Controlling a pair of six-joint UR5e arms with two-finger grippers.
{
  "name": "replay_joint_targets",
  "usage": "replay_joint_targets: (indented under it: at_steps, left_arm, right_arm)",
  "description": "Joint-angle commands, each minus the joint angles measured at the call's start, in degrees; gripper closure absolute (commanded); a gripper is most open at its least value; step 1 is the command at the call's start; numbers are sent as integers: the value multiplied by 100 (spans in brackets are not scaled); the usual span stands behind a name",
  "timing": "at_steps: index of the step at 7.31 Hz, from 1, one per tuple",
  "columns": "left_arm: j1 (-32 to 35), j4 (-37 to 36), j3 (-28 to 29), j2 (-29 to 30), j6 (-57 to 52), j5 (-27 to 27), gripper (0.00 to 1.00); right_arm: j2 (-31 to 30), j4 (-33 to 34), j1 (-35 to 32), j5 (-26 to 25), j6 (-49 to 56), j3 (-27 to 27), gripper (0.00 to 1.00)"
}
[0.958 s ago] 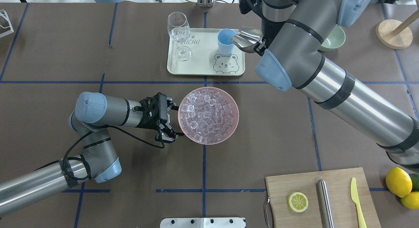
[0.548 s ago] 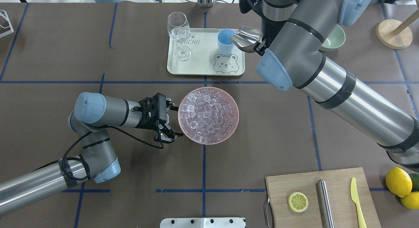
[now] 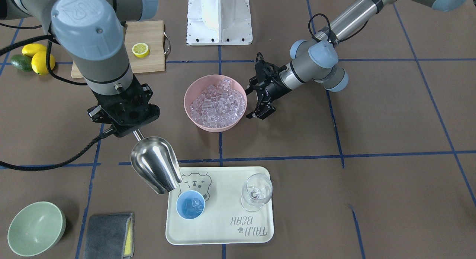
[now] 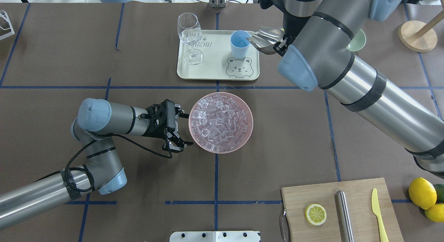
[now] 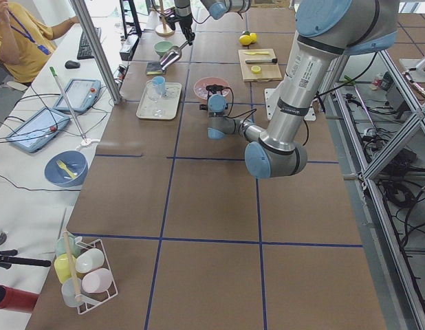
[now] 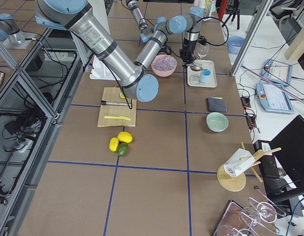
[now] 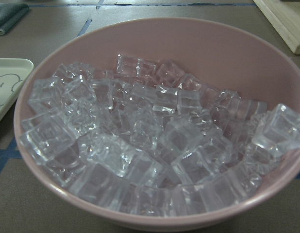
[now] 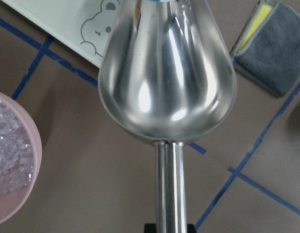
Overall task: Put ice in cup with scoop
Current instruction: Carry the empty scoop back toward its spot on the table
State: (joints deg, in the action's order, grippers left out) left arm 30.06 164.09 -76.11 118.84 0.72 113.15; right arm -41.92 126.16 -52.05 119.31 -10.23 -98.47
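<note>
A steel scoop hangs tilted, mouth down, just beside and above the light-blue cup. My right gripper is shut on its thin handle. In the right wrist view the scoop holds no ice. The cup stands on the cream tray with a few ice cubes in it. A heap of ice fills the pink bowl. My left gripper is open beside the bowl's left rim, and its wrist view looks into the ice.
A clear stemmed glass shares the tray. A pale-green bowl and a grey cloth lie past the scoop. A cutting board carries a lemon slice, a steel tube and a yellow knife, with lemons beside it.
The right arm has shifted right, drawing the scoop's tip off the cup's rim. The left arm has barely shifted and stays open at the bowl.
</note>
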Motion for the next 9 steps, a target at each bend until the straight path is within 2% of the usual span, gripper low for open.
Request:
replay_joint_targets:
  at_steps: [1, 2, 4, 6, 7, 9]
  left_arm:
    - [0, 18, -1, -1, 7, 6, 0]
    - [0, 18, -1, -1, 7, -3, 0]
    - [0, 18, -9, -10, 7, -3, 0]
    - [0, 53, -9, -10, 7, -3, 0]
    - [0, 53, -9, -18, 7, -3, 0]
    - [0, 53, -9, -18, 7, -3, 0]
  right_arm:
    - [-236, 943, -208, 267, -781, -1003, 100]
    - [-707, 911, -235, 616, -1588, -1556, 100]
    - [-1342, 902, -244, 655, -2584, -2419, 100]
    - [-1738, 876, -9, 559, -3246, -2755, 100]
    - [-2088, 406, 132, 350, -3501, -2852, 100]
    - [-3412, -1767, 466, 103, -4388, -2871, 100]
